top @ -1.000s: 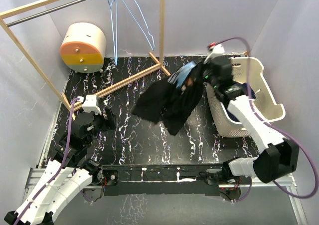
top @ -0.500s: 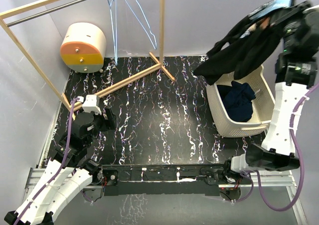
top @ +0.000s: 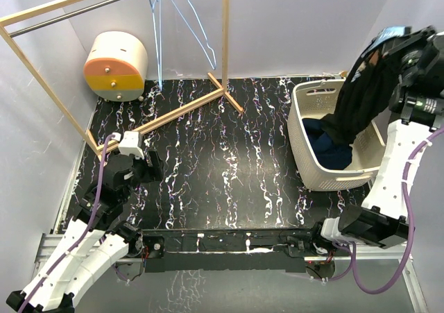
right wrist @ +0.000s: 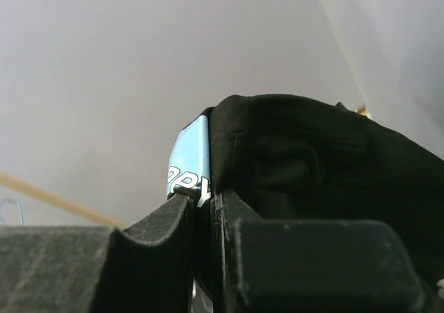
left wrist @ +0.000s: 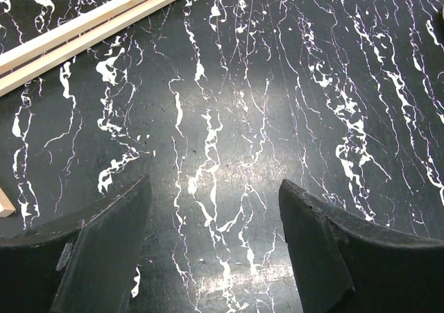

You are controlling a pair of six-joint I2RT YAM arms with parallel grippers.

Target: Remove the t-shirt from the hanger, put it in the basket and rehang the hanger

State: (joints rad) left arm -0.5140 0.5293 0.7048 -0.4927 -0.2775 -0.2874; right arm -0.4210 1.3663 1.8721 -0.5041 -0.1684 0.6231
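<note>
while left pincer (left wrist: 214, 188) gapes, right pincer (right wrist: 201, 199) clamps t-shirt (top: 364, 98)

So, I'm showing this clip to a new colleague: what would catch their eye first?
The black t-shirt dangling from the raised right gripper, shut on it, over the white laundry basket at the right. Next, the bare blue wire hangers on the rack at back left, and the left gripper open over the marbled table.
</note>
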